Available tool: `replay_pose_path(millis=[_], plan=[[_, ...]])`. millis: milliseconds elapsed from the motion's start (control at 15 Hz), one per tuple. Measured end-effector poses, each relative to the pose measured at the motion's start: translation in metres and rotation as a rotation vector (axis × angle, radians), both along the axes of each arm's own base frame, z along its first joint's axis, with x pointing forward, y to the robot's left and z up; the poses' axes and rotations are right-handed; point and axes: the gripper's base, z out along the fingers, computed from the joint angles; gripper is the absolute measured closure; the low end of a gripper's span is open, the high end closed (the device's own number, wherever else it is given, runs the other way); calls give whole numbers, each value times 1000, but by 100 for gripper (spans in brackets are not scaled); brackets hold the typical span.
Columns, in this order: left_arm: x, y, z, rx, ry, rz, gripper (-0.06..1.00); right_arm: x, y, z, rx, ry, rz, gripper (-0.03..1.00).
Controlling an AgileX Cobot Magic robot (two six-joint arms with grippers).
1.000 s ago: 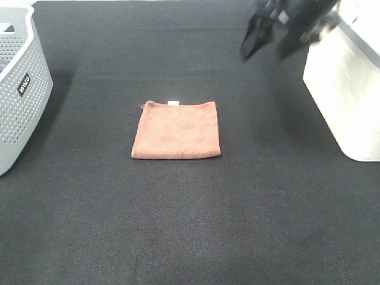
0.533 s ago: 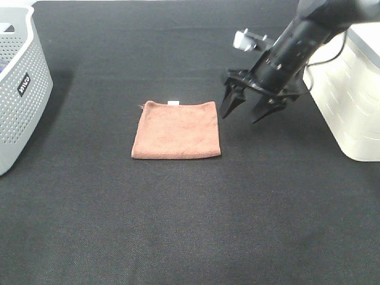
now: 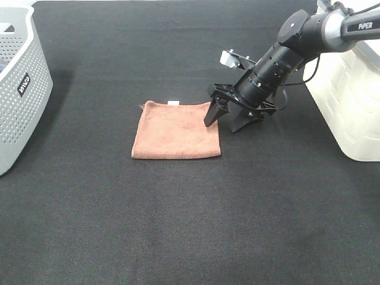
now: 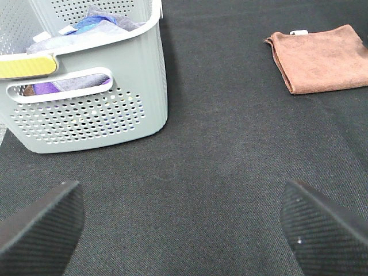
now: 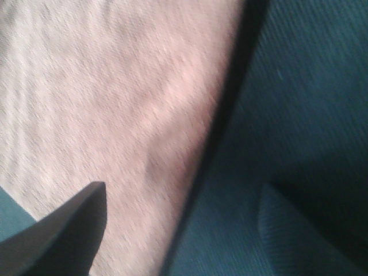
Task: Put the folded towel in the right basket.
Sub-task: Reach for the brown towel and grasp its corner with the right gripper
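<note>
The folded towel (image 3: pixel 176 130), a flat reddish-brown square with a small white tag on its far edge, lies on the black table. It also shows in the left wrist view (image 4: pixel 322 58) and close up in the right wrist view (image 5: pixel 109 103). My right gripper (image 3: pixel 223 122) is open and straddles the towel's right edge, one fingertip over the cloth, the other over the table. The right basket (image 3: pixel 350 89), white with brick-pattern sides, stands at the right edge. My left gripper (image 4: pixel 184 224) is open, empty and high above the table; it does not show in the exterior view.
A grey basket with dotted holes (image 3: pixel 18 89) stands at the left edge and holds folded cloths (image 4: pixel 92 26). The black tablecloth (image 3: pixel 190 225) covers the whole table.
My right arm has swung down and left from near the white basket to the towel's right edge. The towel has not moved.
</note>
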Motion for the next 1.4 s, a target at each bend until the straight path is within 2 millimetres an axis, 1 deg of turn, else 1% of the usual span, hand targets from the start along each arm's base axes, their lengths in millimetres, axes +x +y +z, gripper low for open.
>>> replay_pose_path(millis=[133,200,267,400,467,600,733,800,867,933,1000,1067,1133,1200,1333,1400], plan=[[0,0,0,0,0,0,6,2,3,-2,28,4,-3,27],[0,0,0,0,0,0,6,3,4,-3,48,0,2,29],[0,0,0,0,0,0,6,3,6,-4,71,0,3,32],[0,0,0,0,0,0,6,3,10,-7,104,1,8,42],[0,0,0,0,0,0,6,2,13,-7,103,-4,23,45],[0,0,0,0,0,0,6,0,19,-8,102,-5,37,46],[0,0,0,0,0,0,6,-1,21,-8,117,-1,32,46],[0,0,0,0,0,0,6,0,23,-11,123,-1,24,49],[0,0,0,0,0,0,6,-1,25,-13,120,-4,23,56],[0,0,0,0,0,0,6,0,26,-13,121,-4,17,67],[0,0,0,0,0,0,6,0,26,-13,119,-7,15,81],[0,0,0,0,0,0,6,0,26,-13,119,-7,15,81],[0,0,0,0,0,0,6,1,25,-13,117,-12,12,92],[0,0,0,0,0,0,6,1,25,-13,117,-12,12,96],[0,0,0,0,0,0,6,1,26,-11,119,-11,27,97],[0,0,0,0,0,0,6,4,28,-4,124,-17,53,97]])
